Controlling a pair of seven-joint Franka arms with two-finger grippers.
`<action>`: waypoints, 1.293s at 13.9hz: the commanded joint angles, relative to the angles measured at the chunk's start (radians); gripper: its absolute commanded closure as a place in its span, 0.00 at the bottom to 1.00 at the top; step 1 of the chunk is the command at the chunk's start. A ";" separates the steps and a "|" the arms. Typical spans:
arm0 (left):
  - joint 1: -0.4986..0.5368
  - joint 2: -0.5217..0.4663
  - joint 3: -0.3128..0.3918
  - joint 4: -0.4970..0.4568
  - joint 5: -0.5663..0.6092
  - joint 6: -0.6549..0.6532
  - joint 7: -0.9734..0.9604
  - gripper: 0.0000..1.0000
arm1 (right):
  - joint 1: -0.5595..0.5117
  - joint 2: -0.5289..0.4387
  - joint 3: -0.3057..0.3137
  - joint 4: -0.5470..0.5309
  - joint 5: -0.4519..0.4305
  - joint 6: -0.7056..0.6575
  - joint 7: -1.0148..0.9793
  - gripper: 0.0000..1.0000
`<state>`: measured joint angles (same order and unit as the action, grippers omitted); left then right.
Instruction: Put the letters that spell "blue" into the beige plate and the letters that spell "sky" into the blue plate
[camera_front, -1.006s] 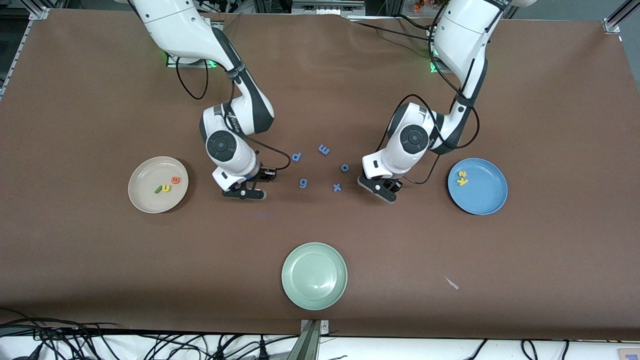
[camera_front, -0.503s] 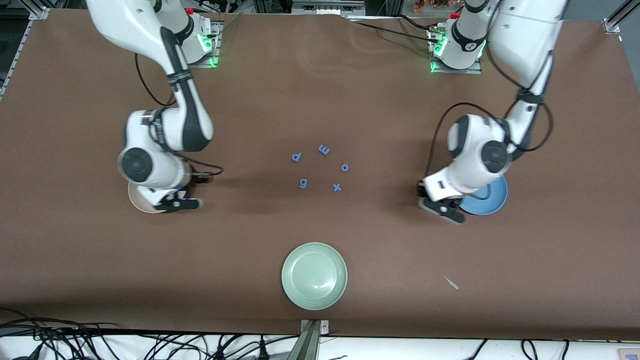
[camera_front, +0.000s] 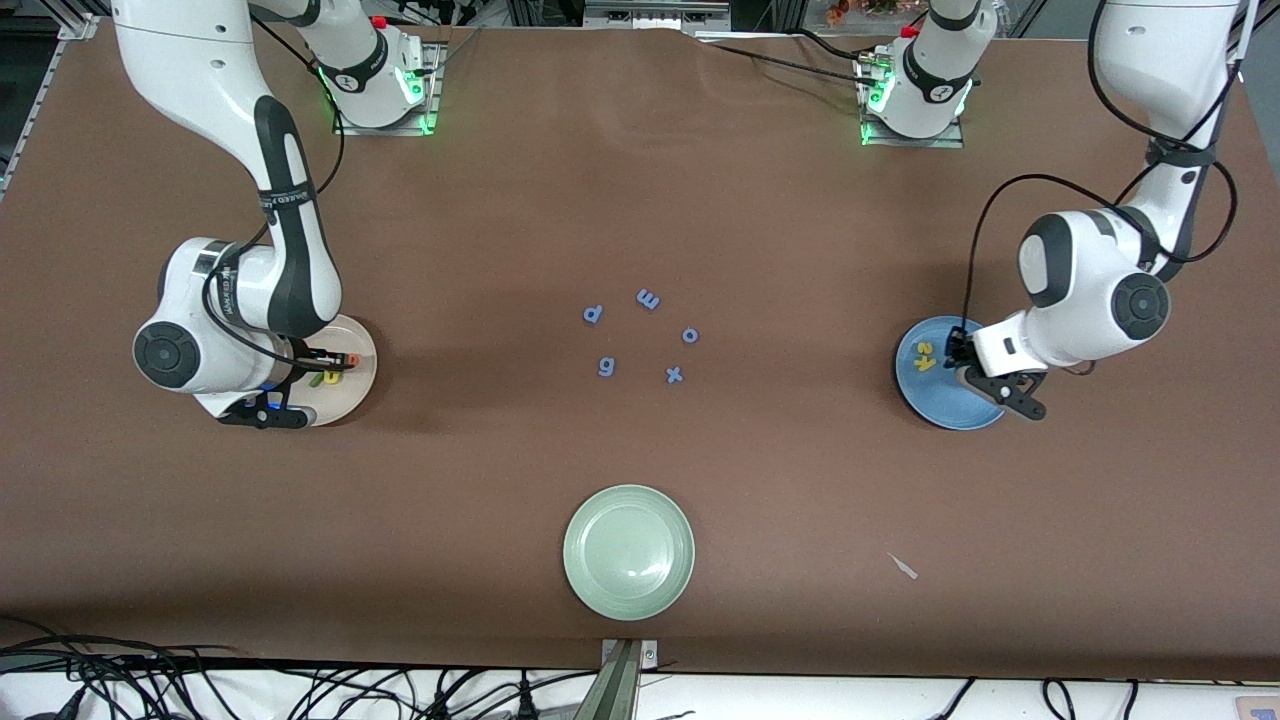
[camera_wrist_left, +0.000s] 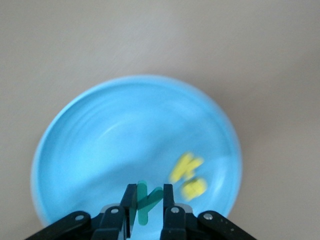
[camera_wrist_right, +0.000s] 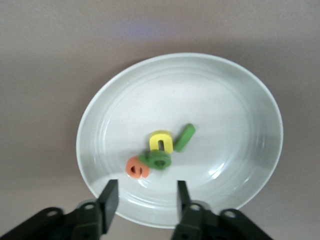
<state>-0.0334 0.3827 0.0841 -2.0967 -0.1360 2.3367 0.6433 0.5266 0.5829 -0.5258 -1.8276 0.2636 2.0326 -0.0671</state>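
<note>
Left gripper (camera_wrist_left: 147, 207) hangs over the blue plate (camera_front: 975, 412) at the left arm's end of the table, jaws clamped on the teal "y" (camera_wrist_left: 148, 199); the yellow "s" (camera_wrist_left: 193, 188) and "k" (camera_wrist_left: 185, 166) lie in that plate, touching each other. Right gripper (camera_wrist_right: 145, 200) hangs over the beige plate (camera_wrist_right: 235, 125) at the right arm's end, jaws apart with nothing between them. The green "b" (camera_wrist_right: 157, 160), bar-like "l" (camera_wrist_right: 184, 137), yellow "u" (camera_wrist_right: 161, 141) and orange "e" (camera_wrist_right: 136, 167) lie clustered in it.
</note>
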 joint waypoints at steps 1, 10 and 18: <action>0.021 -0.031 0.005 -0.025 0.044 0.007 0.027 0.79 | 0.026 -0.014 0.007 0.037 0.019 -0.024 -0.003 0.00; -0.002 -0.214 -0.007 -0.069 0.033 -0.019 0.009 0.00 | 0.119 -0.038 0.009 0.324 0.014 -0.449 0.228 0.00; -0.008 -0.559 -0.043 0.109 0.113 -0.493 -0.148 0.00 | -0.080 -0.391 0.257 0.214 -0.156 -0.462 0.221 0.00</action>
<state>-0.0393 -0.1279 0.0550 -2.0719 -0.0647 1.9972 0.5534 0.5314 0.3302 -0.3534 -1.5204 0.1739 1.5721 0.1552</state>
